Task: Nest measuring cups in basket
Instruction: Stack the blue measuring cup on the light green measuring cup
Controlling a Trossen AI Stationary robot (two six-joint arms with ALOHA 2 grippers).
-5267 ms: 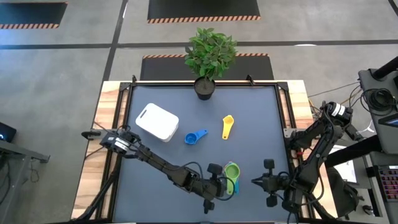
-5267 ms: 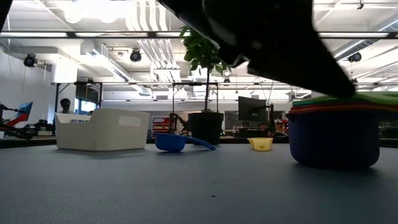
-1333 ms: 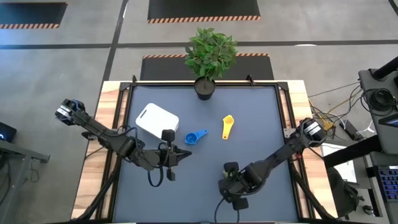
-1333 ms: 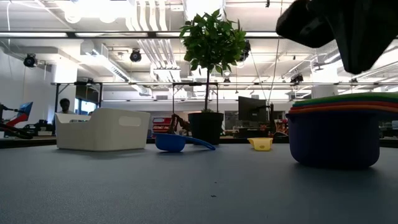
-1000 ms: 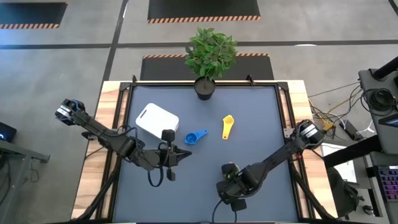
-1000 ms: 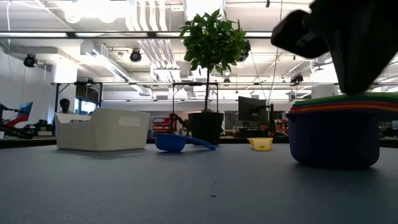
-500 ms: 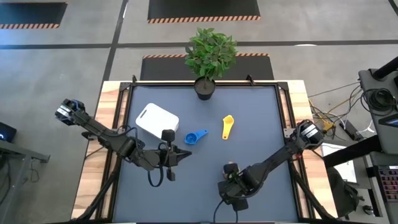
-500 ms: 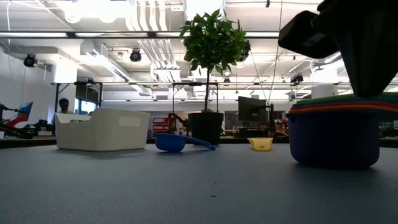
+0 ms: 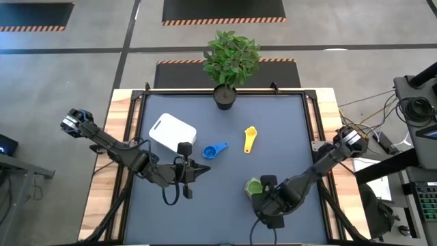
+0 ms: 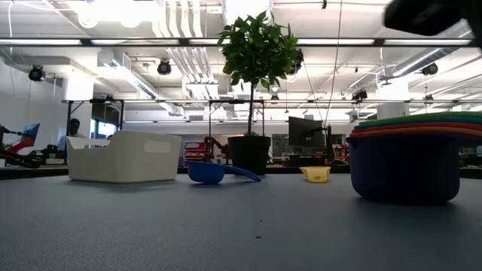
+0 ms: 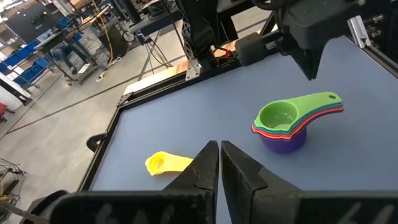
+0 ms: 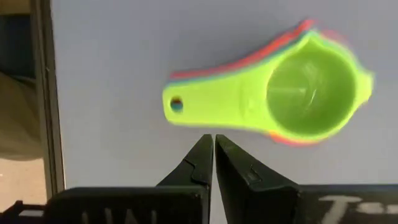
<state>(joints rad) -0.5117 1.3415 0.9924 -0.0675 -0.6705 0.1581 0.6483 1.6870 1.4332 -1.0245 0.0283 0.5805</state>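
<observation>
While the right gripper (image 12: pixel 213 144) hangs closed and empty over the stacked cups (image 9: pixel 254 186) at five o'clock, a clumsy grab could topple them; left gripper (image 11: pixel 219 151) closed, empty.

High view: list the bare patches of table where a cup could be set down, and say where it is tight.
Free: the far right corner, between the yellow cup and the table's right edge; the near left corner, in front of the left gripper.

Tight: the basket, blue cup and left gripper cluster; the cup stack under the right gripper.
</observation>
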